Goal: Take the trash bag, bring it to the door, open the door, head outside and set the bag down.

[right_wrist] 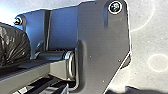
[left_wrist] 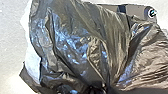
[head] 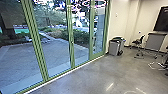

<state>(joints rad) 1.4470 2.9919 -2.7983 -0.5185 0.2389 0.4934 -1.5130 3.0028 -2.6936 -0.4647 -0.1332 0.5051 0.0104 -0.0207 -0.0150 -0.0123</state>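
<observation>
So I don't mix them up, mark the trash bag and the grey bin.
Trash bag (left_wrist: 72, 45): left wrist view, on its crumpled dark plastic.
Grey bin (head: 114, 48): head view, on its side wall.

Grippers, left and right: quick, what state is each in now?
Left gripper: open or shut cannot be told; the trash bag bunches together in its wrist view, so probably held.
Right gripper: cannot be told.

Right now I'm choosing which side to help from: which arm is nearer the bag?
Left. The bag looms large before the left arm's wrist camera, gathered folds close by; from the right arm's, it shows smaller, beside the robot's dark plate.
</observation>
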